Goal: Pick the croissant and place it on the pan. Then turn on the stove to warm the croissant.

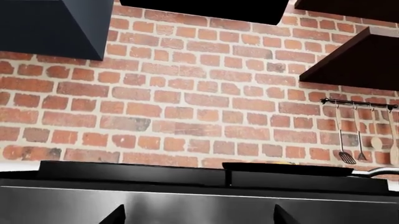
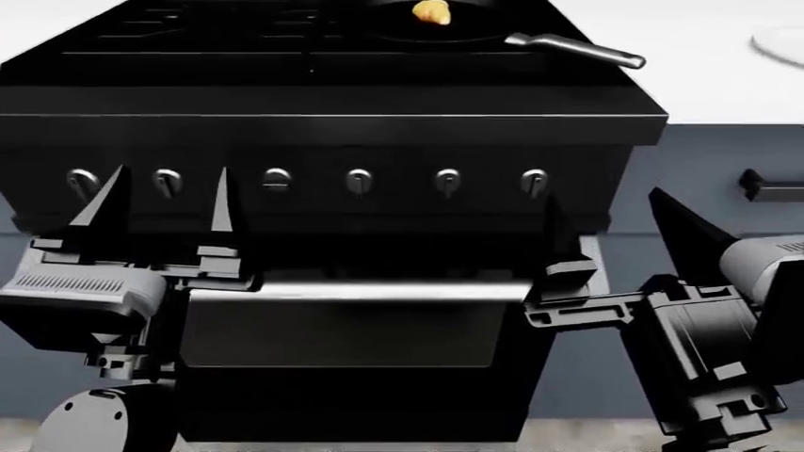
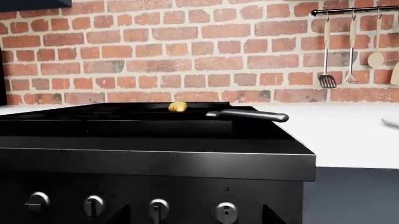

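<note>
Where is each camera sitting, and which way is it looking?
Head view: high on the robot, looking down at the large black stove with silver knobs; both grippers show, left gripper and right gripper.
Left wrist view: low before the stove front, tilted up at the red brick wall; only dark fingertip tips show.
Right wrist view: at knob height, facing the stove; fingertip tips barely show.
Head and right wrist views share the small golden croissant in the round black pan.

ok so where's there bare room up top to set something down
The white counter right of the stove is bare between the pan handle and the plate at the far edge. The stove's back-right burner is taken by the pan holding the croissant; its left grates look free.
</note>
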Available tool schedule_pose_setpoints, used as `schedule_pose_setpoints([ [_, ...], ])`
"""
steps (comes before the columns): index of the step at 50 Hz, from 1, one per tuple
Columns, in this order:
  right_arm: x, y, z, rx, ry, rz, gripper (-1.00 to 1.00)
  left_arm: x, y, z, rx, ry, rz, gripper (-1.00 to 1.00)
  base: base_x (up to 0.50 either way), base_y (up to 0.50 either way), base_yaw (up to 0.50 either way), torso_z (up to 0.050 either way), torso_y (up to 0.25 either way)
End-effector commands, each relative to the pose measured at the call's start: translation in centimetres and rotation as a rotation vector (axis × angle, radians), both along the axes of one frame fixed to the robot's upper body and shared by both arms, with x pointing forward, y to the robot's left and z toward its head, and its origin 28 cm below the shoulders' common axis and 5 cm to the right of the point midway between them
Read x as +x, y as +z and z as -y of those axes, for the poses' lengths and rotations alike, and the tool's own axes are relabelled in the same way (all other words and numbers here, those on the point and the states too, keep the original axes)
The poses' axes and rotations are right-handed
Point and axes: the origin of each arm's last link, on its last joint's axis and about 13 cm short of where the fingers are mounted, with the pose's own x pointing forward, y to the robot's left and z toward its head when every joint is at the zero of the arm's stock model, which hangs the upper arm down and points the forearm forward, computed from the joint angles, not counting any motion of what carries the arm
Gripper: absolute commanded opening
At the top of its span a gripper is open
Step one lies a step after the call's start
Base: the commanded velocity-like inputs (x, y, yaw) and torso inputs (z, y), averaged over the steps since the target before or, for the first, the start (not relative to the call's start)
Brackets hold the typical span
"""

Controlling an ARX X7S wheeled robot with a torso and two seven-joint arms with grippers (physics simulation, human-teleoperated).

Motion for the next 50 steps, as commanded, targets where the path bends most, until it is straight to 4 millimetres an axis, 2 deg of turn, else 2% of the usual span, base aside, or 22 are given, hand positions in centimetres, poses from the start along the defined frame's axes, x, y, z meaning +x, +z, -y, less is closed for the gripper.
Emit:
schedule_pose_setpoints([
  [1, 0.03, -0.04, 0.01, 0.001, -0.001, -0.001, 1.00, -0.03, -0.04, 0.02, 0.001, -0.002, 0.001, 1.00, 0.00, 0.00, 0.00, -0.050, 0.000],
  [40, 0.31, -0.41, 0.20, 0.012, -0.009, -0.011, 1.00, 0.17, -0.47, 0.16, 0.011, -0.010, -0.011, 1.00, 0.00, 0.00, 0.00, -0.049, 0.000],
  [50, 0.43, -0.37, 0.17, 0.008, -0.007, 0.001, 1.00, 0.05, -0.48, 0.24, 0.005, -0.018, -0.003, 1.00, 0.00, 0.00, 0.00, 0.000, 0.000],
])
